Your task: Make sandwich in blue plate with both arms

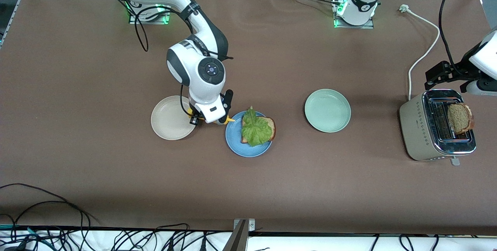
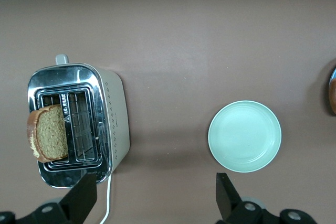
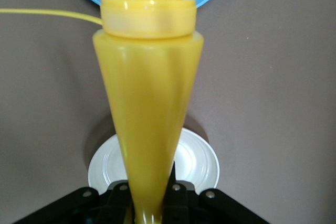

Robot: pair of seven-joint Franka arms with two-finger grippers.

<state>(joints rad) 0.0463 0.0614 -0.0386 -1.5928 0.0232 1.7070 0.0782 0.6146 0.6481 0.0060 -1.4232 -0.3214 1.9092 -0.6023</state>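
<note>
The beige plate (image 1: 172,118) is lying beside the blue plate (image 1: 237,144), toward the right arm's end of the table. The right gripper (image 1: 209,121) is hanging over the gap between those two plates, its jaws clenched on a yellow squeeze bottle (image 3: 148,108) whose nozzle is pointing at the blue plate's rim. On the blue plate a slice of brown bread (image 1: 271,125) is lying under a ruffled lettuce leaf (image 1: 255,129), with no top slice on it. The pale green plate (image 1: 327,110) is sitting beside the blue plate, toward the left arm's end of the table and slightly farther from the front camera. Well apart from the blue plate, at that same end, a silver toaster (image 1: 437,125) is standing with a second bread slice (image 1: 459,117) sticking out of its slot. The left gripper (image 2: 155,195) is hovering near the toaster, jaws released and spread wide, grasping nothing.
</note>
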